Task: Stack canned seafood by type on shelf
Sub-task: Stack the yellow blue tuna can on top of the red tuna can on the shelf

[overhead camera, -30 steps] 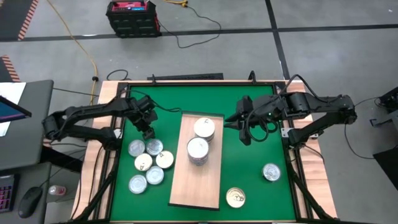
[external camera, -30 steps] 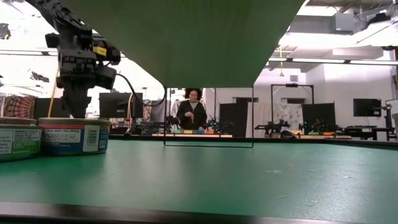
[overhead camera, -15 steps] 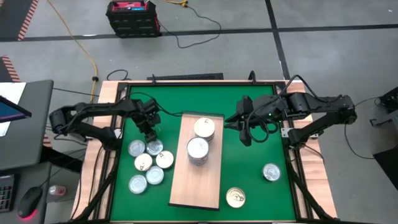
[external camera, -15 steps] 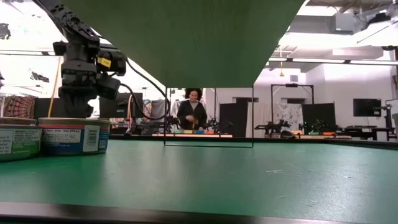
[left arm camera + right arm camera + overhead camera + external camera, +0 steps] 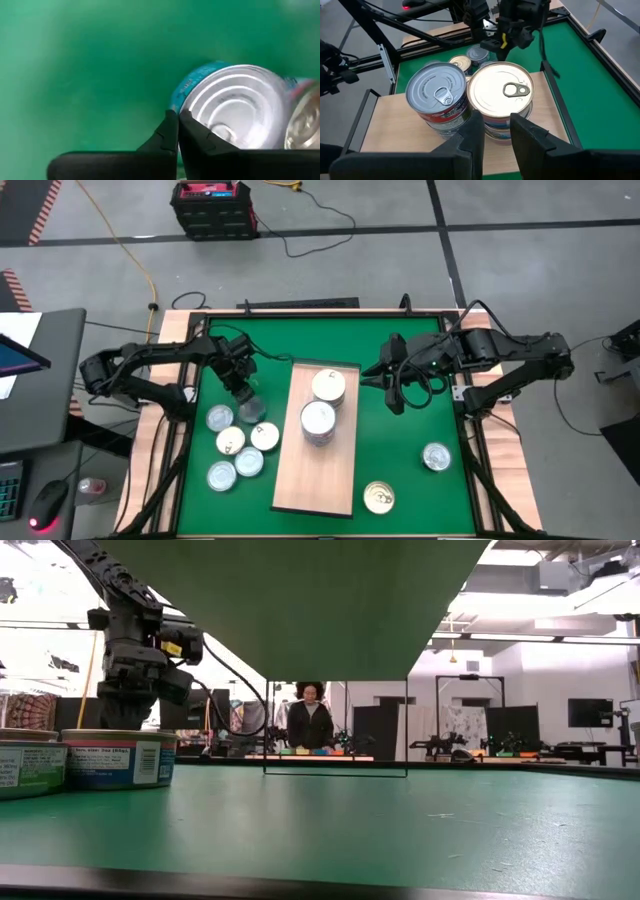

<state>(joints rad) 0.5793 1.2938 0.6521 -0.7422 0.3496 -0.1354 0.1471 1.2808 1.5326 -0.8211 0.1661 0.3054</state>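
Green mat (image 5: 400, 450); shelf (image 5: 318, 470) runs front-back; left end effector (image 5: 245, 402) together; right end effector (image 5: 393, 402) apart

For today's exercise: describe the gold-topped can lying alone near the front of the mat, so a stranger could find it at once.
Start at the wooden shelf in the middle of the green mat. Just off its near right corner lies one can, apart from all others. Its lid is gold, unlike the silver lone can farther right.

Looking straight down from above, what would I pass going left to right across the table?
Left gripper over a cluster of loose tins, then the wooden shelf with two can stacks, right gripper, lone silver tin.
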